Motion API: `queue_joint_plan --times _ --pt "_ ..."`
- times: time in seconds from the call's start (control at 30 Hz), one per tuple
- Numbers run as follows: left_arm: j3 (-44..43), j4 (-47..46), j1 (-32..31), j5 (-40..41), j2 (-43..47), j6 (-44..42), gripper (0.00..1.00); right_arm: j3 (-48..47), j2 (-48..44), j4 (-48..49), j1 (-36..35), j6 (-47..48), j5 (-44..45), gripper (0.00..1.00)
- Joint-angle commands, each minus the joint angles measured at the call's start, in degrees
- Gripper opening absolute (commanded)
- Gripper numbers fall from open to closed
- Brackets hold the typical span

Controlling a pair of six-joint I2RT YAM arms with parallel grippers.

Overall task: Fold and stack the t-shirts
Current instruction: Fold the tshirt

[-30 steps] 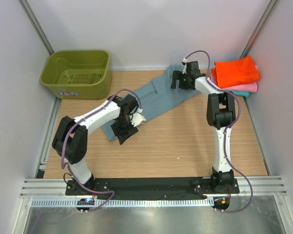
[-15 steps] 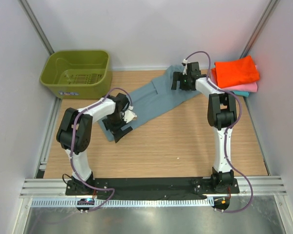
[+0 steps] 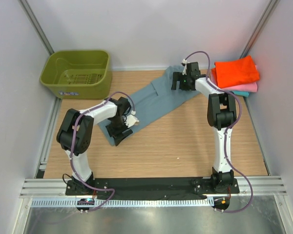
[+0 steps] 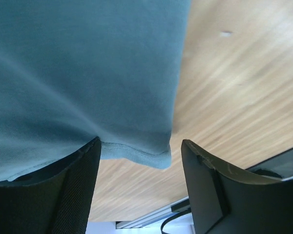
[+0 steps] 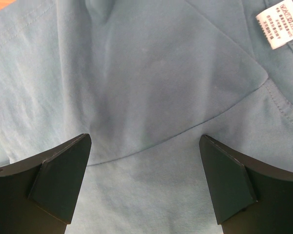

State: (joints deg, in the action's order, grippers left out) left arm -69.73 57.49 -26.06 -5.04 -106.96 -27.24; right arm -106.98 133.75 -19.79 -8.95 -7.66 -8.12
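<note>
1. Blue-grey t-shirt (image 3: pixel 158 97) is lying right of the basket (image 3: pixel 77 73), slanting near-left to far-right. The left gripper (image 3: pixel 120 130) is sitting nearer the basket than a second ago.
2. Left wrist: jaws are gaping wide, straddling the shirt's hem corner.
3. Right wrist: the right gripper (image 5: pixel 144 141) is hovering over the shirt, fingers spread wide.

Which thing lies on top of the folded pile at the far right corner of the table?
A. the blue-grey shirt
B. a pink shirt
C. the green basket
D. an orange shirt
D: the orange shirt is uppermost in the top view, and only an edge of the pink shirt shows beneath it.
</note>
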Motion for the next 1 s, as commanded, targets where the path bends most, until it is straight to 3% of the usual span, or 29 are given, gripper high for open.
queue_joint_plan --times 0.0,0.23,0.53,0.97 --pt "3.0 3.1 -4.2 -5.7 1.9 1.2 0.68 -2.7 1.2 -1.1 0.1 0.1 0.4 1.0" --pt "2.3 4.6 -15.7 -9.1 0.4 4.8 0.69 -8.3 5.4 -0.9 -0.2 -1.2 -2.1 1.0" --pt "-6.5 4.8 -27.7 -14.5 -8.6 8.6 0.72 -16.1 10.9 -0.3 -1.8 -2.4 -5.1 1.0" --pt "-23.7 5.2 -37.4 -18.1 -19.2 13.4 0.76 -23.1 15.8 2.1 -5.4 -4.8 -8.8 0.99"
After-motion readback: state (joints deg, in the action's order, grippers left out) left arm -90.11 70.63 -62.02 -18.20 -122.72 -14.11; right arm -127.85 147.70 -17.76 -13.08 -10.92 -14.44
